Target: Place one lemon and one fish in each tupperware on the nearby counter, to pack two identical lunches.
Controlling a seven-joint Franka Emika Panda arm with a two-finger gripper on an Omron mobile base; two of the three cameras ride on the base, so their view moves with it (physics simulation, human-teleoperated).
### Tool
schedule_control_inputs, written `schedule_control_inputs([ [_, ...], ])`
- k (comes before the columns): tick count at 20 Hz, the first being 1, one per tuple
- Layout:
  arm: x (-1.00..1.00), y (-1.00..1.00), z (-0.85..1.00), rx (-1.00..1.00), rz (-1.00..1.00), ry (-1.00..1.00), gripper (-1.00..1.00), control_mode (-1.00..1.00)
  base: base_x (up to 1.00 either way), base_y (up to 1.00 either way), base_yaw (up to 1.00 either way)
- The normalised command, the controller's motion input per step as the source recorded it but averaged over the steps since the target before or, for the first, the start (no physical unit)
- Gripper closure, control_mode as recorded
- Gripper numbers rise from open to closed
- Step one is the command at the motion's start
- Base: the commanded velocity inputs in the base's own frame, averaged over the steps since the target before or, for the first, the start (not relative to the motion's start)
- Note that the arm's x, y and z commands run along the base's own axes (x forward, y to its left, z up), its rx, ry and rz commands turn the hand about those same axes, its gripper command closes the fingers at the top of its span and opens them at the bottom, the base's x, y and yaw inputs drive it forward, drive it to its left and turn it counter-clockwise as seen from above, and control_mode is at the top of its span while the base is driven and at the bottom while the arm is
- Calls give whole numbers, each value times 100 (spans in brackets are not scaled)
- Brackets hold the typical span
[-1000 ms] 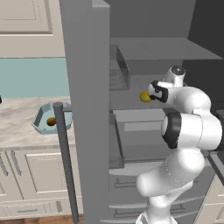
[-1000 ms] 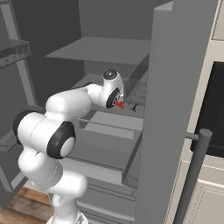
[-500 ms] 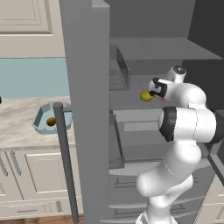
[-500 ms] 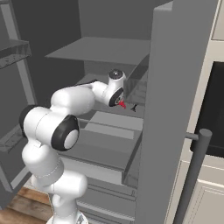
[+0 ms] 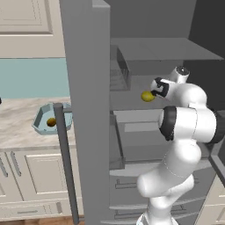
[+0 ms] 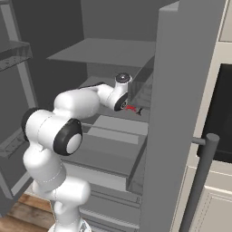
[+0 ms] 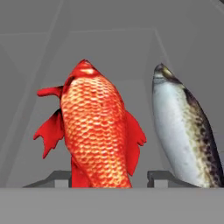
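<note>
The red-orange fish [image 7: 98, 131] lies on a grey fridge shelf, straight ahead of my gripper [image 7: 109, 177]. One fingertip [image 7: 61, 177] stands at its left flank, and the other shows a narrow gap to its right flank. From the right base view the gripper [image 6: 130, 108] sits low over the fish [image 6: 132, 108] deep in the fridge. A lemon [image 5: 147, 96] rests on the same shelf beside the hand. The pale blue tupperware [image 5: 40, 124] on the beige counter [image 5: 15, 129] holds another lemon [image 5: 51, 122].
A grey speckled fish [image 7: 183, 131] lies close to the right of the red one. The open fridge door [image 5: 85, 110] with its bar handle [image 5: 66, 167] stands between the arm and the counter. A drawer [image 6: 108, 149] juts out under the shelf.
The jaws are still open around the red fish. The hand has edged a little deeper over the shelf.
</note>
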Motion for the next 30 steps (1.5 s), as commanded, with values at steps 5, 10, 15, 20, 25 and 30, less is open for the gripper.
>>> schedule_control_inputs([
  [5,-100,0,34,6,0,0,100,-100,0,0,0],
  [10,-100,5,98,3,0,0,100,-100,0,0,0],
  [15,-100,26,25,-1,0,0,100,-100,0,0,0],
  [20,-100,45,-40,-6,0,-11,100,-100,0,0,0],
  [25,-60,29,-25,-2,0,-6,100,100,-40,16,0],
  [30,0,0,0,0,0,0,100,100,-100,43,0],
])
